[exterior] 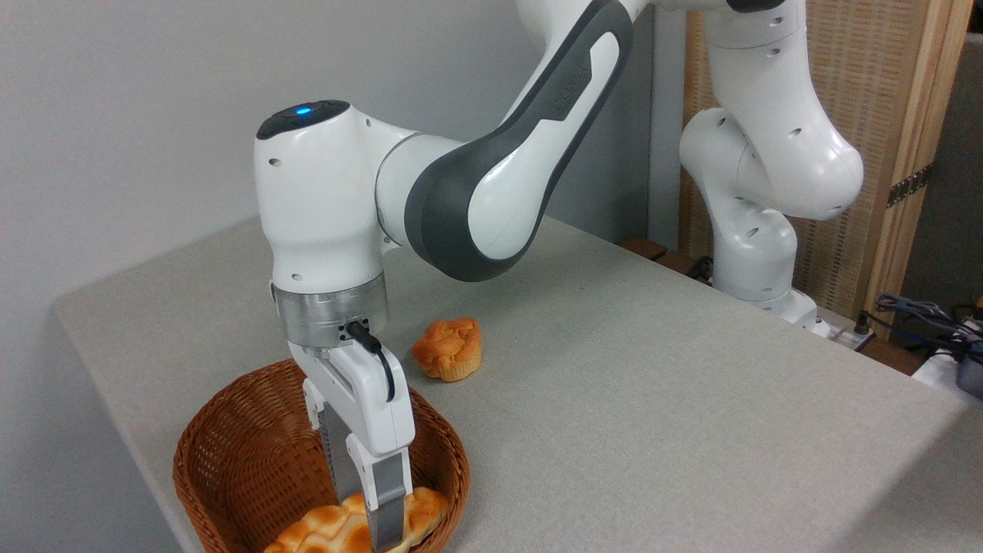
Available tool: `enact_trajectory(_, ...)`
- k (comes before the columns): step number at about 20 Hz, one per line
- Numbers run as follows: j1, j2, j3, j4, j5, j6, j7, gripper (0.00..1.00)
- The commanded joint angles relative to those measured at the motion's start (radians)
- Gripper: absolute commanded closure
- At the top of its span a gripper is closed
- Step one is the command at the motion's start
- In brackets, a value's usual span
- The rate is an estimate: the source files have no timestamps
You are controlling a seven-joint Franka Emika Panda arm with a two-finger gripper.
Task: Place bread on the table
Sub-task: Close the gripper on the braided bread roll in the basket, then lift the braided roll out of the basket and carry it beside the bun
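Grey-beige woven cloth covers the surface (630,399), a large rectangular top set against a plain pale wall, with a slatted wooden screen (868,153) behind its far right corner. Cables (921,315) lie beyond the right edge. A white and dark grey robot arm (491,200) rises from a base at the far right, arches over the surface and points its wrist straight down at the near left corner; a small blue light shows on top of the wrist housing.

Near left: a brown wicker basket (230,461), round and deep, stands on the cloth, its lower edge cut by the picture. The bread (330,530), a pale cream braided loaf with golden-orange bumps, lies inside the basket against the near right wall, partly cut off at the bottom edge of the picture. It has not been placed on the cloth.

Centre left: the gripper (372,514) reaches down into the basket with its fingers vertical. The two grey fingers stand wide apart, one in front of the loaf and one behind it, with the loaf's middle between them. The jaws are only starting to close on the loaf, though actual contact on the far side is hidden by the nearer finger.

Behind the basket: a small round orange bun (448,349) rests on the cloth, well apart from the loaf and just beyond the basket's rim.
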Motion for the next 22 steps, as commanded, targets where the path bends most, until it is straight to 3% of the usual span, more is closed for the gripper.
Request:
enact_trajectory(1, 0.0, -0.01, -0.001, -0.019, 0.01, 0.025, 0.023, 0.76)
enact_trajectory(14, 0.001, -0.036, 0.002, -0.006, -0.013, 0.01, 0.021, 0.77)
enact_trajectory(20, 0.001, -0.116, 0.005, 0.062, -0.204, -0.087, 0.011, 0.72)
enact_trajectory(22, 0.001, -0.181, 0.008, 0.057, -0.22, -0.155, 0.017, 0.71)
